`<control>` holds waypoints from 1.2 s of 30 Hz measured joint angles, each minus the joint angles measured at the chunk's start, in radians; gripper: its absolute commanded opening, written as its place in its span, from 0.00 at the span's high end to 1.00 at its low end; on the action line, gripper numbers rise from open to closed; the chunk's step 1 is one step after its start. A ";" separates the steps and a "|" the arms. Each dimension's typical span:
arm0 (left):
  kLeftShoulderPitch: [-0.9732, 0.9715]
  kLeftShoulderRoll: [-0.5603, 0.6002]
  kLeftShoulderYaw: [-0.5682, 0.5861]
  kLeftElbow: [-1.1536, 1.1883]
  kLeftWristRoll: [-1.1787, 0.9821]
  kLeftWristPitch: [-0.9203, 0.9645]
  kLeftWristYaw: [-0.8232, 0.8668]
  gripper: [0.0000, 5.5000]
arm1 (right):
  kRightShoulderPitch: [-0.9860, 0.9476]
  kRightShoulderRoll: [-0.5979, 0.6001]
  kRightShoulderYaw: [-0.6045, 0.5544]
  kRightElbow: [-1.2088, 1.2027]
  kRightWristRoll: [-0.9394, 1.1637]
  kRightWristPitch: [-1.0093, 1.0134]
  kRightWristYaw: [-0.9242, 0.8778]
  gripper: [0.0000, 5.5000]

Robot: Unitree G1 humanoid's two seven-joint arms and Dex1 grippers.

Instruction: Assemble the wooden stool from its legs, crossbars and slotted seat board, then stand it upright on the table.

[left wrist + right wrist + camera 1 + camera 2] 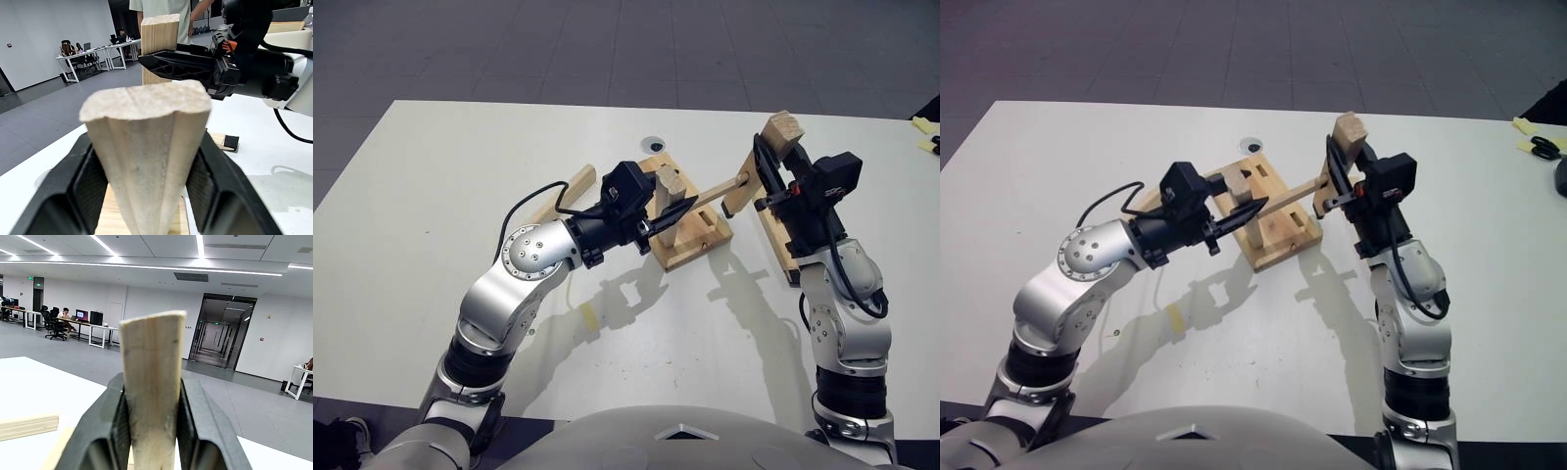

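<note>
The slotted seat board (703, 241) lies flat at the table's middle. A short wooden leg (672, 184) stands on it, and my left gripper (663, 221) is shut on that leg (146, 147). To the right, my right gripper (770, 174) is shut on a second leg (784, 128), held upright above the table. A thin crossbar (717, 193) runs between the two legs. The right wrist view has that leg (151, 382) squeezed between the black fingers (195, 426). Another leg (564, 196) lies on the table behind my left arm.
A long wooden piece (777, 241) lies under my right forearm. A round hole (653, 142) sits in the tabletop behind the board. A yellow tape strip (592, 316) lies near the front, and small items (925, 127) sit at the far right edge.
</note>
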 measured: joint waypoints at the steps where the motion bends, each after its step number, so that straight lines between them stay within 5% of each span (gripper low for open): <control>1: 0.001 0.002 0.000 0.000 0.000 -0.004 -0.002 0.63 | -0.001 -0.004 0.000 -0.004 0.000 0.003 0.001 0.81; 27: -0.063 0.082 0.067 0.105 -0.038 -0.057 -0.143 0.63 | -0.096 0.025 -0.151 -0.040 0.436 0.399 -0.078 0.81; 36: -0.057 0.079 0.078 0.120 -0.032 -0.078 -0.131 0.63 | -0.175 -0.111 -0.100 0.000 0.417 0.482 -0.078 0.81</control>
